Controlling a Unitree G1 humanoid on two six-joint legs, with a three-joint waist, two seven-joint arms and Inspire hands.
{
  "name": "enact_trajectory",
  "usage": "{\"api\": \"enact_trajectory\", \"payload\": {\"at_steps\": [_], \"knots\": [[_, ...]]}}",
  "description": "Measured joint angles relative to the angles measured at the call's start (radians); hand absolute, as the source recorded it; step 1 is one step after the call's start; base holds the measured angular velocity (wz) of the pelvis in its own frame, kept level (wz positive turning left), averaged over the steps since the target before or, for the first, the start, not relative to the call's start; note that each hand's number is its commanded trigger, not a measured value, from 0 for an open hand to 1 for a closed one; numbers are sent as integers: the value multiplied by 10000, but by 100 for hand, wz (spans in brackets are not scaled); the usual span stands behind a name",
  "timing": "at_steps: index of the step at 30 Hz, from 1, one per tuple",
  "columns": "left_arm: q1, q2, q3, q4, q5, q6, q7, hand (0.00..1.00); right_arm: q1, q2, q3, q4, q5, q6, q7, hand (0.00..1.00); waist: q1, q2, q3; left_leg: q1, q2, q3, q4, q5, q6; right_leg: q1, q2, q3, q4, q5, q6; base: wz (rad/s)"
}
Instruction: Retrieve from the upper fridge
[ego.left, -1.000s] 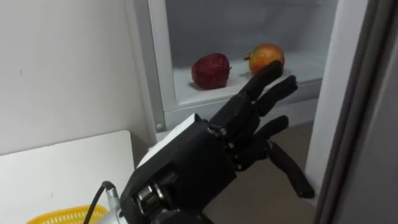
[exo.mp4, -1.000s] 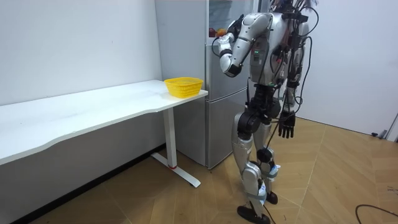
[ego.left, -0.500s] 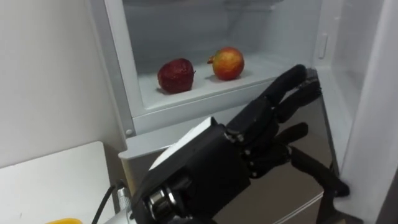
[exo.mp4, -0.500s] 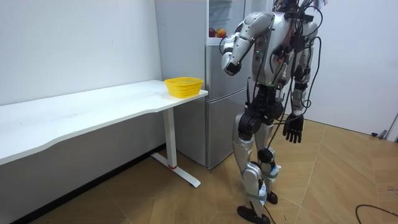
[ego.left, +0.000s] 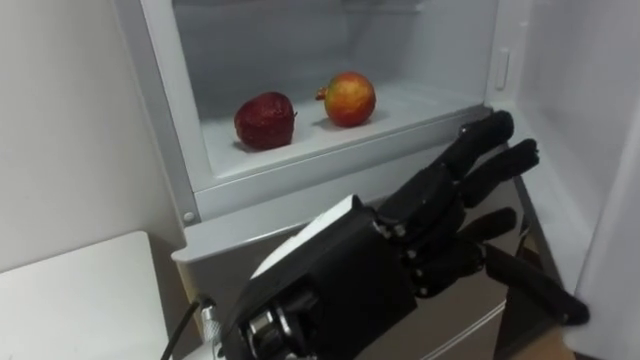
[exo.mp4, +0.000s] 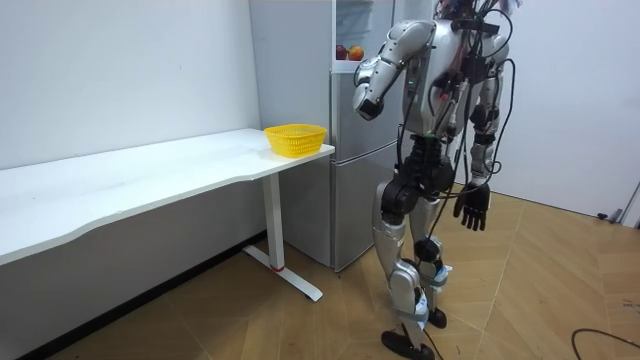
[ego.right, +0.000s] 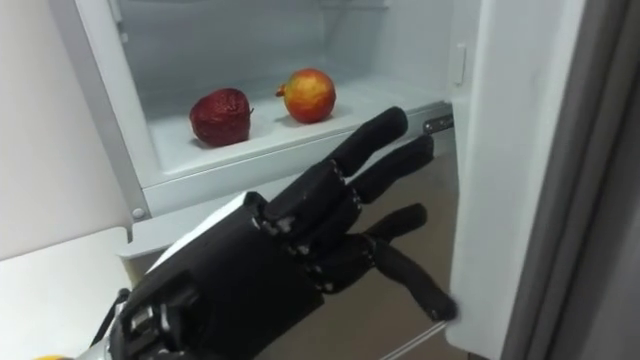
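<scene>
Two fruits lie on the white shelf (ego.left: 330, 137) of the open upper fridge: a dark red fruit (ego.left: 265, 120) on the left and a red-and-yellow fruit (ego.left: 350, 98) beside it on the right. My left hand (ego.left: 400, 250) is raised in front of the fridge, below the shelf's front edge, open with its fingers stretched toward the compartment and holding nothing. It is apart from both fruits. In the room view I stand facing the fridge, and my right hand (exo.mp4: 472, 208) hangs open at my side.
The open fridge door (ego.right: 520, 180) stands close on the right. A white table (exo.mp4: 150, 170) runs along the wall to my left, with a yellow basket (exo.mp4: 295, 139) on its end nearest the fridge. The lower fridge door (ego.left: 470, 320) is closed.
My head view has swung toward the fridge, so more of its inside shows. My left hand has moved a little at about the same height. My right arm has shifted a little at my side.
</scene>
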Motion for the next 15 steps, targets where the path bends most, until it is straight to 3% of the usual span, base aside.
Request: {"api": "enact_trajectory", "payload": {"at_steps": [15], "knots": [[0, 29, -77, 138, -339, -25, -116, 0, 62, -62, -81, -14, 305, 26, 414, 0, -108, -4, 24, 34, 19, 122, -6, 0, 0, -143, 38, 111, 49, 9, -14, -2]]}}
